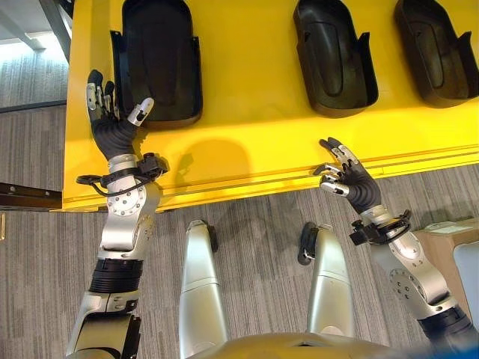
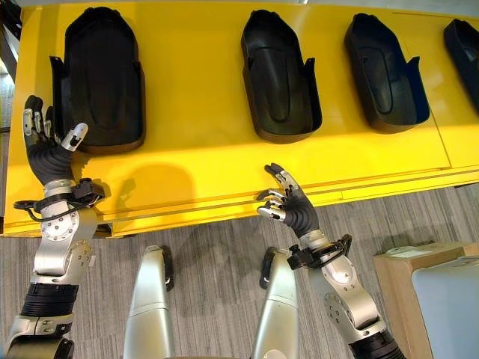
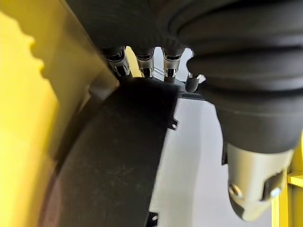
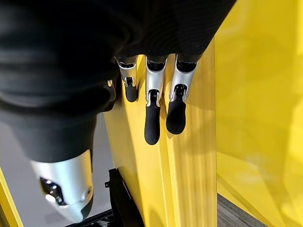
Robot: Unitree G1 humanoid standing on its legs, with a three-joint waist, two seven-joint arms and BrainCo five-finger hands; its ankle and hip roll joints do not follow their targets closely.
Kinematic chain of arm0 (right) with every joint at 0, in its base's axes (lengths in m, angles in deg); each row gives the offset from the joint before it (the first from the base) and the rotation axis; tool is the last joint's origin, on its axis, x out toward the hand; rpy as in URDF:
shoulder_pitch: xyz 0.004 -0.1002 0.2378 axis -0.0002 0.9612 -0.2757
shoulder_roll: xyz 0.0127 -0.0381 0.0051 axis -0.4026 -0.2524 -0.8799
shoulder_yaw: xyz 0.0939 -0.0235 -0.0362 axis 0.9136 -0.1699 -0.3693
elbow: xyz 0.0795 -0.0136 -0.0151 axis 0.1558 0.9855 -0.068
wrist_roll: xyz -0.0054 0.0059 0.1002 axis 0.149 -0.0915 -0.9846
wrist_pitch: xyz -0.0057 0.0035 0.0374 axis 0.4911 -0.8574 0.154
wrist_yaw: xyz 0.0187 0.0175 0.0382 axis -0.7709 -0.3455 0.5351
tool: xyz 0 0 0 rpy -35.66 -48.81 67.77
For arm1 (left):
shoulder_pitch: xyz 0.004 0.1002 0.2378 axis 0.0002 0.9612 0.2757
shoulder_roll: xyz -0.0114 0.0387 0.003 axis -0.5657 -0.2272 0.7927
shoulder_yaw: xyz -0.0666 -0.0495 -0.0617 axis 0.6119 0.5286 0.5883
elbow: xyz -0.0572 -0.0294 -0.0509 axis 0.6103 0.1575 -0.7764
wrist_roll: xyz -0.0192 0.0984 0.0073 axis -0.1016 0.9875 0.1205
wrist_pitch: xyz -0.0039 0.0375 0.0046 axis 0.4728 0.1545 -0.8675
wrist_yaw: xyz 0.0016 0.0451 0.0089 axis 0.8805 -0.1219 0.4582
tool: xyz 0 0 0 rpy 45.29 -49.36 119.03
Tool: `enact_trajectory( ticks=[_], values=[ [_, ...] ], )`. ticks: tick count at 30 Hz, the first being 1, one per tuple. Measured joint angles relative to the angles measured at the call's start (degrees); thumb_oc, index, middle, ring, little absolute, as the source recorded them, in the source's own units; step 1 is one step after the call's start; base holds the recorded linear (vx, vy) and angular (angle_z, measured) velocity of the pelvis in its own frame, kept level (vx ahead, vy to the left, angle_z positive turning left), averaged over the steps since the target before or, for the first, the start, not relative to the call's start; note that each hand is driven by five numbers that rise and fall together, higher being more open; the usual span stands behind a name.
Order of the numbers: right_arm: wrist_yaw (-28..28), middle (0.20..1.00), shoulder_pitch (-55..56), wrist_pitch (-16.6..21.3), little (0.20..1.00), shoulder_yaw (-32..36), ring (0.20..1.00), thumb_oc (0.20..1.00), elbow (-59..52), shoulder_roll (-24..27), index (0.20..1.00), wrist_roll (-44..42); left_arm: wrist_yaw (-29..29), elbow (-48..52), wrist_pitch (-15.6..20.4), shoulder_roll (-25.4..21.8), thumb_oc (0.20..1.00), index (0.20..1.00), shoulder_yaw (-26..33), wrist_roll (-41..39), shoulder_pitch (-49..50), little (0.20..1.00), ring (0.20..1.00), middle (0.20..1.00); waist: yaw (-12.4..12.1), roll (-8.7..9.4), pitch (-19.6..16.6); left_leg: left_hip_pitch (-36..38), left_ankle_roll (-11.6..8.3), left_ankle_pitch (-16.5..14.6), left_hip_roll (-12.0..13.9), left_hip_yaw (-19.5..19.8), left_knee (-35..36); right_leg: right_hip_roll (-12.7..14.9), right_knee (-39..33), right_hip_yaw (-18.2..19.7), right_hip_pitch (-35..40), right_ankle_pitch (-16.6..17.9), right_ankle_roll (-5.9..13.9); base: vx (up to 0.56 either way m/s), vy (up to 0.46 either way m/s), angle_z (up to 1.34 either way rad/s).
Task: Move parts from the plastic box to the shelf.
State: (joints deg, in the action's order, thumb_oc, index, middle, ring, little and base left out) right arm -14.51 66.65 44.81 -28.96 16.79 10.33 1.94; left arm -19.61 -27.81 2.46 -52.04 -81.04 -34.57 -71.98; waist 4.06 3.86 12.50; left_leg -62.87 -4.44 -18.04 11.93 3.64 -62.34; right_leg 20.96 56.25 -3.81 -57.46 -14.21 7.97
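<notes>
Yellow sheet metal forms the shelf (image 2: 202, 157), the largest item, spanning the head views with its front edge running beneath the left forearm and the right hand's fingers. Grey carpeted floor (image 2: 217, 254) lies below that edge.

Black moulded parts lie on the shelf in a row, well apart. The right eye view shows four: the leftmost part (image 2: 101, 78), a second part (image 2: 278, 75), a third part (image 2: 385, 71) and the corner of a fourth part (image 2: 464, 41) at the frame's right edge. The left eye view shows only the first three. A cardboard carton (image 2: 400, 280) stands on the floor at the robot's right; a pale grey container (image 2: 449, 310) sits beside it.

The left hand (image 1: 112, 120) is at the near left corner of the leftmost part, fingers (image 1: 96, 93) straight along its outer side, thumb resting on its near rim. The left wrist view shows the fingertips lying against the part's black wall, not curled round it.

The right hand (image 2: 288, 202) hovers at the shelf's front edge, between the first two parts, holding nothing. The right wrist view shows its fingers (image 4: 151, 118) loosely bent and spread beside the yellow edge.

Bare yellow surface lies between the leftmost and second parts, and along the front strip ahead of all parts.
</notes>
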Motion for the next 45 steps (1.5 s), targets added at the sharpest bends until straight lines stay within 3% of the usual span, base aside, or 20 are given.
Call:
enact_trajectory(
  ticks=[33, 41, 45],
  values=[
    [-0.05, 1.0, 0.03, -0.2, 1.0, -0.02, 1.0, 1.0, 0.05, -0.03, 1.0, -0.03, -2.44, 0.03, -1.15, -0.11, 1.0, 1.0, -2.2, 2.06, 0.0, 1.0, 1.0, 1.0, -0.13, 0.18, -0.22, 0.01, 0.06, -0.26, 0.04, -0.03, -0.85, -0.35, 0.28, 0.36, 0.0, 0.21, -0.03, 0.0, 0.0, 0.0],
    [0.02, 1.0, 0.61, -0.27, 1.0, 0.46, 1.0, 1.0, 0.05, -0.03, 1.0, -0.03, -1.08, 1.01, -1.02, -1.56, 1.0, 1.0, 5.24, 2.4, 6.16, 1.0, 1.0, 1.0, -0.43, 0.13, -0.38, 0.58, 0.04, -0.26, 0.04, -0.23, -0.5, -0.35, 0.36, 0.51, 0.23, 0.17, 0.04, 0.0, 0.0, 0.0],
    [0.09, 1.0, 1.46, -0.62, 1.0, 0.94, 1.0, 1.0, 0.06, -0.03, 1.0, -0.03, -0.95, 2.93, -2.2, -2.29, 1.0, 1.0, 8.39, 8.57, 11.04, 1.0, 1.0, 1.0, -0.66, 0.09, -0.41, 2.38, -0.01, -0.22, -0.01, -0.31, 0.63, -0.1, -0.4, 0.4, 2.02, 0.0, 0.29, 0.01, 0.001, 0.03]
  ],
)
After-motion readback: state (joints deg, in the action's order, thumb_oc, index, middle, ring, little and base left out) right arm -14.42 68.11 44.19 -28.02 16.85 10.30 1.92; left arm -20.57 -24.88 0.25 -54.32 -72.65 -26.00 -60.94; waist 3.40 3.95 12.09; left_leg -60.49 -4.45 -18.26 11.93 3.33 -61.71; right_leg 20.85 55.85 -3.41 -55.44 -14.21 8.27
